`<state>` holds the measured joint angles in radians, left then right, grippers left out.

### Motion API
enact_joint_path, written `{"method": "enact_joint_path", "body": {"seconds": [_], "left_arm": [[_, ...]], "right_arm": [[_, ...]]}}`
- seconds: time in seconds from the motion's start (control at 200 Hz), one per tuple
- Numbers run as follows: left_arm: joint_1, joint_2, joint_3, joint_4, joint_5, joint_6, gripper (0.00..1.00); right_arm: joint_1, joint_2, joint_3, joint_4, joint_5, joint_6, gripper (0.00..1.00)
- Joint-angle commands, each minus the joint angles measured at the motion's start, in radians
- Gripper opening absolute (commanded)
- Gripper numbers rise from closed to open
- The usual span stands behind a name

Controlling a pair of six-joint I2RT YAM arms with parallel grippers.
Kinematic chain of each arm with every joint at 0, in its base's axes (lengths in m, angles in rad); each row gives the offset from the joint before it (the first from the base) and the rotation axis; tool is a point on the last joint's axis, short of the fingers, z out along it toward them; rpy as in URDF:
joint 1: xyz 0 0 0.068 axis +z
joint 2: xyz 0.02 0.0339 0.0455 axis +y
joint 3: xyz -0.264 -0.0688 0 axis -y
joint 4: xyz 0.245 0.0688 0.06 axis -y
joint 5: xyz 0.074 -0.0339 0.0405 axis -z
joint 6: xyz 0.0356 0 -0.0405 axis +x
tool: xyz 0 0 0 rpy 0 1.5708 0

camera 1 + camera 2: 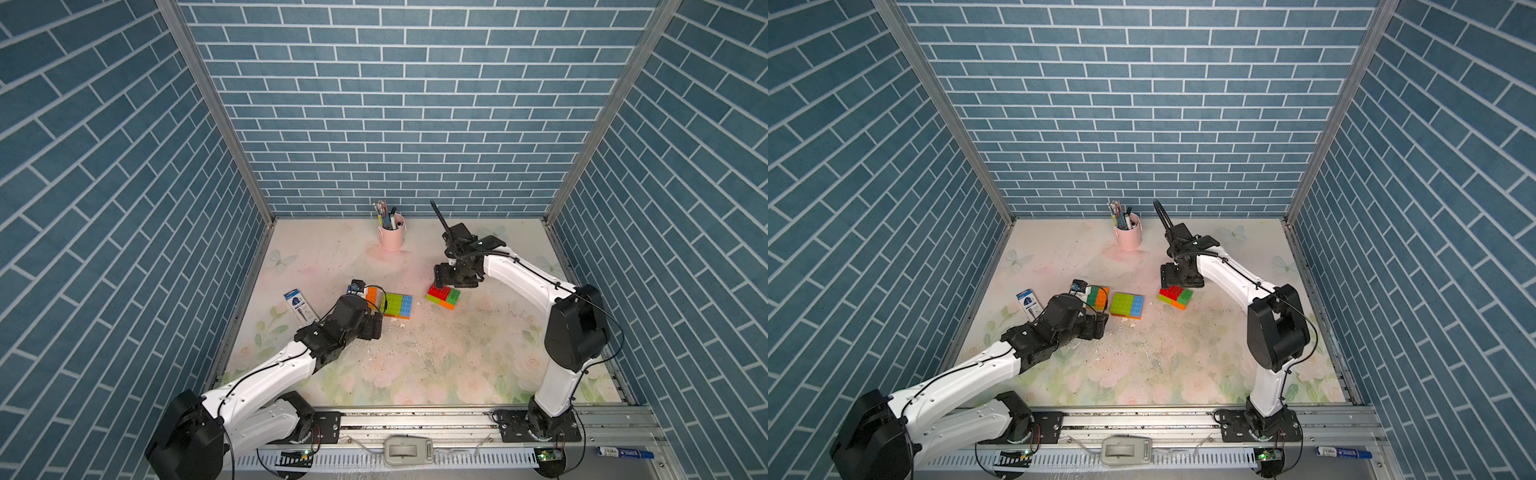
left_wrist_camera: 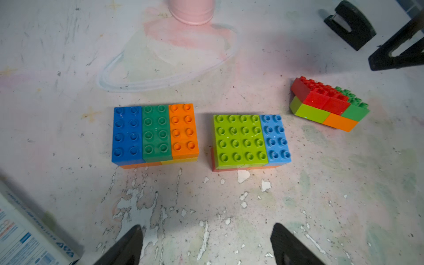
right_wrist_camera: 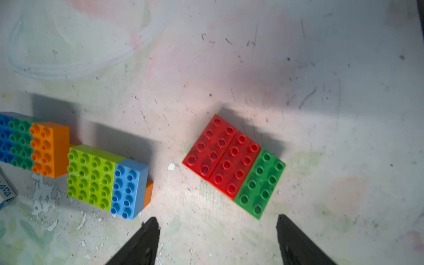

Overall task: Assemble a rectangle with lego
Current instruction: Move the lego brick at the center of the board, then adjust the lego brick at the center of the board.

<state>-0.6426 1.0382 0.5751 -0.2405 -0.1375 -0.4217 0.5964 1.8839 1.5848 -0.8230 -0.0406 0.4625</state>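
While left gripper (image 2: 207,229) and right gripper (image 3: 216,220) are gaping empty, the red-and-green plastic lego slab (image 3: 234,165) is lying skewed. Squaring it first seems wise.

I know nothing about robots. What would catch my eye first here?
Three bright lego slabs lie in a row on the table: a blue-green-orange slab, a lime-blue slab, and a red-green slab turned askew, apart from the others. The left gripper and right gripper both stand open and empty near them. A pink cup of pens stands by the back wall.
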Motion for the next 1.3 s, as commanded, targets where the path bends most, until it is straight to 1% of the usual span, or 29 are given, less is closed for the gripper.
{"method": "enact_joint_path", "body": {"seconds": [0.0, 0.15, 0.31, 0.47, 0.73, 0.935, 1.15, 1.16, 1.185, 1.295], "left_arm": [[0.048, -0.038, 0.003, -0.052, 0.0, -0.03, 0.89], [0.089, -0.078, -0.024, -0.053, 0.027, -0.046, 0.89], [0.091, -0.074, -0.03, -0.049, 0.037, -0.05, 0.89], [0.093, -0.075, -0.032, -0.049, 0.04, -0.049, 0.89], [0.092, -0.084, -0.037, -0.051, 0.042, -0.049, 0.89], [0.093, -0.087, -0.041, -0.048, 0.041, -0.046, 0.89], [0.093, -0.092, -0.033, -0.058, 0.043, -0.045, 0.89], [0.092, -0.094, -0.033, -0.058, 0.042, -0.045, 0.89], [0.093, -0.096, -0.034, -0.059, 0.042, -0.045, 0.89], [0.093, -0.104, -0.035, -0.065, 0.039, -0.043, 0.89]], "right_arm": [[0.014, 0.083, 0.06, 0.008, 0.015, -0.041, 0.8], [0.029, 0.138, 0.104, 0.017, -0.002, -0.045, 0.79], [0.045, 0.181, 0.12, 0.013, -0.018, -0.049, 0.78], [0.07, 0.191, 0.11, 0.013, -0.031, -0.047, 0.77], [0.105, 0.177, 0.086, -0.005, -0.026, -0.054, 0.77], [0.118, 0.149, 0.034, -0.008, -0.022, -0.061, 0.76], [0.126, 0.126, -0.028, 0.021, -0.041, -0.042, 0.76], [0.127, 0.125, -0.032, 0.023, -0.063, -0.042, 0.76], [0.13, 0.122, -0.039, 0.025, -0.074, -0.041, 0.76], [0.143, 0.107, -0.067, 0.022, -0.076, -0.04, 0.76]]}}
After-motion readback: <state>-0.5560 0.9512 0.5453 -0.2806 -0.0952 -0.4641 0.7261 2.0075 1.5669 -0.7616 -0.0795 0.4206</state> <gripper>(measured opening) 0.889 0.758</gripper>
